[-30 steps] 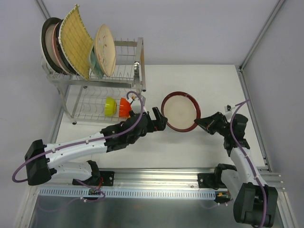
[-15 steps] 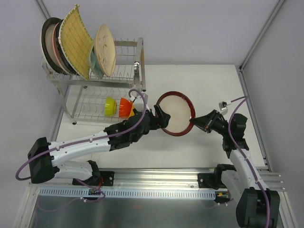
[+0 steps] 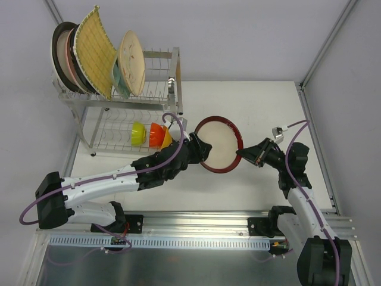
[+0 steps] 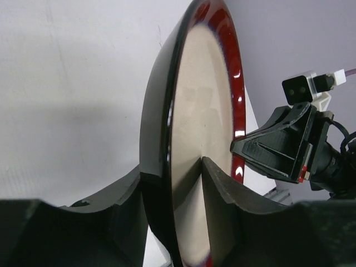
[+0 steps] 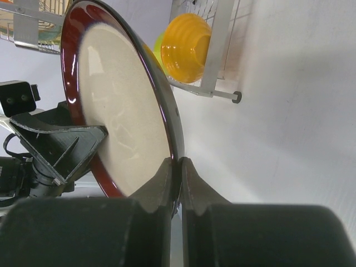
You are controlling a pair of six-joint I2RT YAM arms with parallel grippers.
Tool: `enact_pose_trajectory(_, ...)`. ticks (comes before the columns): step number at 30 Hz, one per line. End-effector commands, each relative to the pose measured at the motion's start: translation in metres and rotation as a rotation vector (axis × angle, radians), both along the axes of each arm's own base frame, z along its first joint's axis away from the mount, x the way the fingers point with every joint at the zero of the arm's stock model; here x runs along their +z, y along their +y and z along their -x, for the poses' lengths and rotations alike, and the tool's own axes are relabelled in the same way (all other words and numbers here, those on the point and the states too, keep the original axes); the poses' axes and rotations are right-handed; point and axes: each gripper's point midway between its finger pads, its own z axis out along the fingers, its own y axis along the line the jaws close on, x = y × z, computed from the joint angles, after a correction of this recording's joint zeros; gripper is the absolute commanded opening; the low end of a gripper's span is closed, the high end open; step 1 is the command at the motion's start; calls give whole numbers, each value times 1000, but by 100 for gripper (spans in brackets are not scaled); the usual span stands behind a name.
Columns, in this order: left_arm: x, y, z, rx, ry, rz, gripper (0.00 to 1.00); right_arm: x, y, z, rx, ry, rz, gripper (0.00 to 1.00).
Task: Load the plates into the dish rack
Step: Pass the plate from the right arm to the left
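Observation:
A red-rimmed plate (image 3: 219,145) with a cream face is held face up, tilted, above the table, between both arms. My left gripper (image 3: 202,149) is closing on its left rim; in the left wrist view the plate (image 4: 203,111) is between the pads, one on the dark underside, one on the cream face. My right gripper (image 3: 240,153) is shut on the opposite rim, and its wrist view shows the plate (image 5: 119,105) pinched in the narrow gap. The dish rack (image 3: 161,56) stands at the back left, with several plates (image 3: 95,50) upright in its top tier.
Green (image 3: 139,132), orange (image 3: 156,134) and yellow (image 3: 166,139) bowls sit in the rack's lower tier, close to my left wrist. The yellow bowl (image 5: 186,44) and a rack post (image 5: 219,50) show behind the plate. White table stretches right of the rack.
My left gripper is closing from wide open onto the plate's left rim. The plate and my right gripper have shifted a little left and toward the rack.

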Motion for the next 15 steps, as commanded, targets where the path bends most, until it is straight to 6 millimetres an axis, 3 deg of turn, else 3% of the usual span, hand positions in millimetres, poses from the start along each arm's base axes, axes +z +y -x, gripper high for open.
enact_pose_trajectory(1,26,-4,0,6,-29,84,38,44,6,6,60,-185,-23,1)
enact_pose_trajectory(10,32,0,5,-9,-34,108,18,33,4,3,55,-170,12,0)
enact_pose_trajectory(15,40,2,6,-19,-57,106,1,23,3,2,48,-159,48,0)
